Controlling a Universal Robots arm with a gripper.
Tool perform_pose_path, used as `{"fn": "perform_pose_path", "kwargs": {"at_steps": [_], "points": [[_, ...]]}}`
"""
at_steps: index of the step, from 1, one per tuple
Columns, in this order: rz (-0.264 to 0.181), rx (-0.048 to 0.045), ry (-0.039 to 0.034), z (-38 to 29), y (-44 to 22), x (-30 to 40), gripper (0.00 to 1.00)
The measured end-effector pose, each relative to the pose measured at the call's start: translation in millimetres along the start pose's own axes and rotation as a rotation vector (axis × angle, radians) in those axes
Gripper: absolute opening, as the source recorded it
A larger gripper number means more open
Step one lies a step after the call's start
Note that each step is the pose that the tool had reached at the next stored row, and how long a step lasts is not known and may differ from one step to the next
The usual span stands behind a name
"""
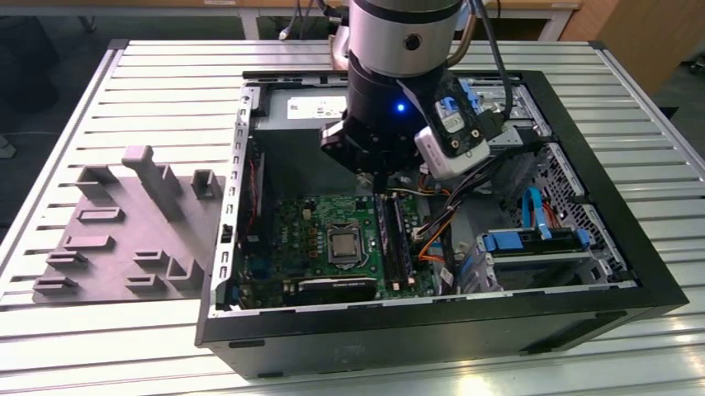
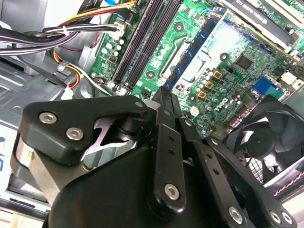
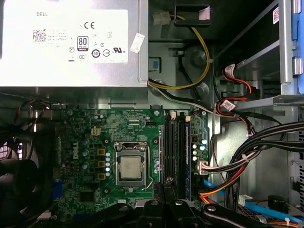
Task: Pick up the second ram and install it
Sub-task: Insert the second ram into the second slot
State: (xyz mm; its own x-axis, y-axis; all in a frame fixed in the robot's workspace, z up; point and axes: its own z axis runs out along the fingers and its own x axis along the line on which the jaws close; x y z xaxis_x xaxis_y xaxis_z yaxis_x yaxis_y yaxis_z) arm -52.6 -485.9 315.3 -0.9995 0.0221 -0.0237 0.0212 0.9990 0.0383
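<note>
Green circuit board [image 1: 330, 239] with one square silver chip [image 1: 343, 245] is seen on the floor of the open black computer case [image 1: 441, 330], which stands on the ribbed metal worktop [image 1: 165, 66]. The black gripper [image 1: 378, 183] is held just above the far end of the memory slots [image 3: 176, 152], its fingers drawn together in the second wrist view on what appears to be a thin dark edge; the second ram [image 2: 163, 97], a narrow dark stick, is judged to be clamped there, and much of its length is shown. The pick-up is therefore taken as done, while seating in a slot is not yet shown. One dark stick [image 1: 394, 239] is seen already standing among the slots in the exterior view. One grey plastic fixture [image 1: 127, 227] with several posts lies beside the case.
</note>
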Motion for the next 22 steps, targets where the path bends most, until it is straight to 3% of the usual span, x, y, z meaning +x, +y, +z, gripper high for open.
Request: {"fn": "perform_pose_path", "kwargs": {"at_steps": [22], "points": [[0.0, 0.0, 0.0, 4.1, -0.1, -1.8, 0.12]]}}
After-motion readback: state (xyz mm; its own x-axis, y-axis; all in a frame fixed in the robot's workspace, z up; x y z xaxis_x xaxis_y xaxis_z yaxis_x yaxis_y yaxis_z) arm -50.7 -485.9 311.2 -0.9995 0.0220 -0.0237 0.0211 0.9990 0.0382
